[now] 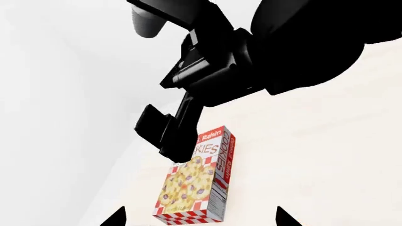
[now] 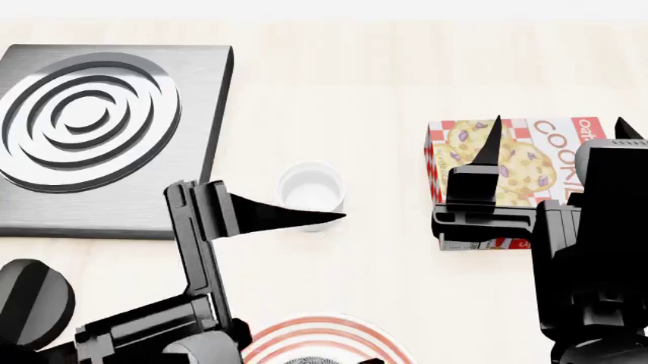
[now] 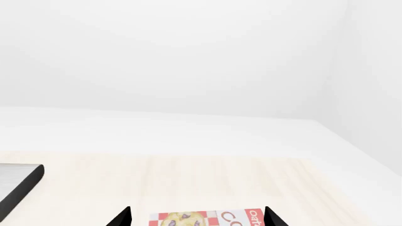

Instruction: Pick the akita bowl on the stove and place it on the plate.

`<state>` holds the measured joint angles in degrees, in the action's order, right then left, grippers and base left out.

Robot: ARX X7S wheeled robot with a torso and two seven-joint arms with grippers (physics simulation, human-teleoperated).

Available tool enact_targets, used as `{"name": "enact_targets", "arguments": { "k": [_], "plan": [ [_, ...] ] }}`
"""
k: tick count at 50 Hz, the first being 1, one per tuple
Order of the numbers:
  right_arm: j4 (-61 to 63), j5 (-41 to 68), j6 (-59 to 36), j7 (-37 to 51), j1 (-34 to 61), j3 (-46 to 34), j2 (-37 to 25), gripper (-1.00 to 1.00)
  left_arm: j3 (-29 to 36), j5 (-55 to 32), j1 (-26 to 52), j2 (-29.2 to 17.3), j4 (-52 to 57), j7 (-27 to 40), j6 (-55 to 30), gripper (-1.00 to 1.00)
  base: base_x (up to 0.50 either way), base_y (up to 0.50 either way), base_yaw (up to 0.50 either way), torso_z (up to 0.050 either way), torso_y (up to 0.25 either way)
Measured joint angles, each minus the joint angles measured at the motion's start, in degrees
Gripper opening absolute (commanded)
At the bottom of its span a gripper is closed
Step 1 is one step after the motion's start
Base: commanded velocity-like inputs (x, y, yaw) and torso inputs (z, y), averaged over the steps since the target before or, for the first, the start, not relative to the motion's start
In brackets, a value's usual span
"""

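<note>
While the left wrist view looked down past its own fingertips, the left gripper [image 1: 199, 217] showed both tips spread wide with nothing between them but the cookie box [image 1: 195, 186] lying flat on the pale table [image 1: 326, 155], and the black right arm [image 1: 207, 70] loomed above that box. No bowl there at all! Over to the head view: the stove [image 2: 202, 152] sat at the far left with its ring burner [image 2: 86, 117] bare, a plain white cup [image 2: 312, 189] stood just beside the stove's near corner, and the left gripper's finger pointed across right in front of that cup. At the very bottom edge the plate [image 2: 273, 337] peeked in with its red rings, and a grey speckled sliver inside them looked to me like the akita bowl [image 2: 322, 361], though too little showed to be sure. That put the bowl on the robot's near side of the left gripper, the left arm plainly the closer one, while the right gripper [image 2: 559, 144] hung unclenched over the cookie box, well apart. In the right wrist view its tips stood wide apart and empty, with only the box's top edge and a corner of the stove in sight. By my reckoning the placing was as good as done.
</note>
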<state>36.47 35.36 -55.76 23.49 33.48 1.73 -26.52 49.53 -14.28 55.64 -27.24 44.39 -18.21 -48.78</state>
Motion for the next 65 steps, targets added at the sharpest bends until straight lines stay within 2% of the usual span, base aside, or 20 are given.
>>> {"name": "enact_targets", "arguments": {
  "k": [23, 45, 65],
  "plan": [
    [-0.17, 0.27, 0.33, 0.24, -0.05, -0.11, -0.24, 1.00, -14.64, -8.27, -3.12, 3.00, -2.14, 4.09, -2.42, 1.00, 0.00, 0.00, 0.00, 0.000, 0.000],
    [-0.13, 0.67, 0.27, 0.62, 0.08, -0.26, -0.47, 1.00, -26.10, -14.77, -5.34, 5.56, -2.63, 8.12, -4.71, 1.00, 0.00, 0.00, 0.00, 0.000, 0.000],
    [-0.24, 0.77, 0.63, 0.80, 0.01, -0.53, -0.72, 1.00, -35.09, -19.39, -6.31, 6.11, -1.60, 11.10, -6.08, 1.00, 0.00, 0.00, 0.00, 0.000, 0.000]
  ]
}}
